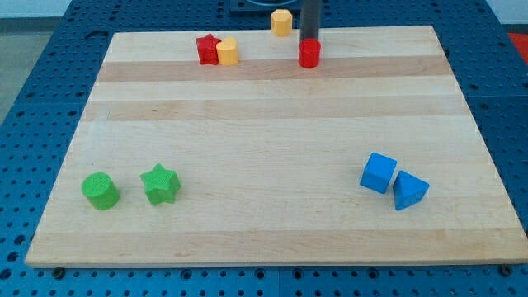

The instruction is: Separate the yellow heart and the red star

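The red star (208, 48) lies near the view's top, left of centre, on the wooden board (264, 124). The yellow heart (228, 51) sits against its right side, touching it. My tip (309, 39) comes down from the view's top edge, about 100 px to the right of the heart. It stands just behind a small red block (309, 54), close to or touching that block's far side. The tip is apart from the star and the heart.
A yellow block (281, 22) sits at the board's top edge, just left of the rod. A green cylinder (101, 190) and a green star (160, 183) lie at bottom left. A blue cube (378, 172) touches a blue triangular block (410, 190) at bottom right.
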Controlling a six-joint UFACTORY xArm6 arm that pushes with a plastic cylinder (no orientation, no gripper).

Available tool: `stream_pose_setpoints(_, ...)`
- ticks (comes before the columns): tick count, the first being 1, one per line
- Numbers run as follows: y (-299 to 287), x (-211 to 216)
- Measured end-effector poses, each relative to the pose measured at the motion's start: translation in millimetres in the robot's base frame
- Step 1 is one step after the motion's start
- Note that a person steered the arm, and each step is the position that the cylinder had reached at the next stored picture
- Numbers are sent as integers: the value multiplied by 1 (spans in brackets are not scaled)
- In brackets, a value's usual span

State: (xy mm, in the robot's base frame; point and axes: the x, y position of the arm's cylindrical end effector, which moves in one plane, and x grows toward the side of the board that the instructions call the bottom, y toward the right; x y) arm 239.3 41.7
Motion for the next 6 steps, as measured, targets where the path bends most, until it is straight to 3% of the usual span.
stream_pose_setpoints(3,-144,-12)
stream_pose_setpoints(5,-132,45)
stream_pose_setpoints(6,-131,31)
